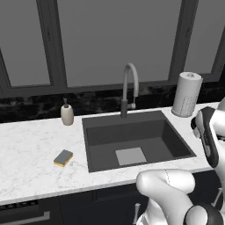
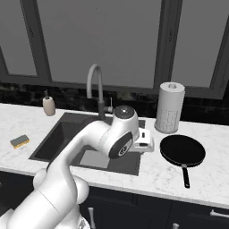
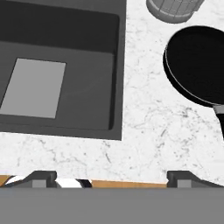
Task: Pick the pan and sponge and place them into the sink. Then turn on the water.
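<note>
The black pan (image 2: 182, 150) lies on the marble counter right of the sink (image 2: 60, 136), its short handle (image 2: 185, 175) pointing toward the front edge. The grey-topped yellow sponge (image 1: 63, 157) rests on the counter left of the sink (image 1: 132, 132). My gripper (image 3: 111, 178) hangs open over the strip of counter between the basin's right edge and the pan (image 3: 199, 65), holding nothing. Its fingertips (image 3: 41, 177) stand far apart. In the right base view the white hand (image 2: 144, 139) sits just left of the pan. The gooseneck faucet (image 1: 128, 88) shows no stream.
A paper towel roll (image 2: 169, 107) stands just behind the pan. A beige soap dispenser (image 1: 67, 113) is at the back left of the basin. Dark windows and a black backsplash run behind the counter. My own arm (image 2: 89, 147) crosses in front of the sink.
</note>
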Motion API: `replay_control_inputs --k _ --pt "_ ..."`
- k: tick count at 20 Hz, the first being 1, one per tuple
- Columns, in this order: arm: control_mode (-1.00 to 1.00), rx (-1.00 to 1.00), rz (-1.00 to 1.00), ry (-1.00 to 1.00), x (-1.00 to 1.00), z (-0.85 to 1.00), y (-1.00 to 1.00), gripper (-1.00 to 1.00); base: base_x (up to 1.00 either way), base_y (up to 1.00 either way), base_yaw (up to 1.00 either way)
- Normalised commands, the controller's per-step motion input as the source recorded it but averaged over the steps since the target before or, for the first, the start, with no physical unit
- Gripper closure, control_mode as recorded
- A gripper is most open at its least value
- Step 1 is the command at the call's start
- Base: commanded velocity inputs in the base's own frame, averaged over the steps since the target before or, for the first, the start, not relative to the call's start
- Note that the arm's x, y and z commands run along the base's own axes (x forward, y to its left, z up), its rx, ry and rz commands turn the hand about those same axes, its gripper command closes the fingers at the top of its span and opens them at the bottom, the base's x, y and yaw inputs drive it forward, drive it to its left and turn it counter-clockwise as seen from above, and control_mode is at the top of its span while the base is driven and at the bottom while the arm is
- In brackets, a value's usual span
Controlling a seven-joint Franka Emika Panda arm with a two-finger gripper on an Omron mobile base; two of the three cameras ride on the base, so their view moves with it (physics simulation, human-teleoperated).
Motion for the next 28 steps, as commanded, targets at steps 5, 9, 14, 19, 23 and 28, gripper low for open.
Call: replay_control_inputs --k 5,9,14,19,23,28 --pt "-1.00 0.00 -0.02 0.11 0.01 -0.08 -0.49 -1.00 0.00 0.00 0.00" --pt "-1.00 0.00 -0.02 0.05 0.00 -0.17 -0.52 -1.00 0.00 0.00 0.00" --pt "-1.00 0.00 -0.03 0.00 0.00 -0.20 -0.57 -1.00 0.00 0.00 0.00" --pt "-1.00 0.00 -0.03 0.01 0.00 -0.22 -0.48 -1.00 0.00 0.00 0.00" --pt "-1.00 0.00 -0.02 0.04 0.00 -0.21 -0.41 -1.00 0.00 0.00 0.00" --pt "-1.00 0.05 -0.03 0.04 0.00 -0.05 -0.32 -1.00 0.00 0.00 0.00"
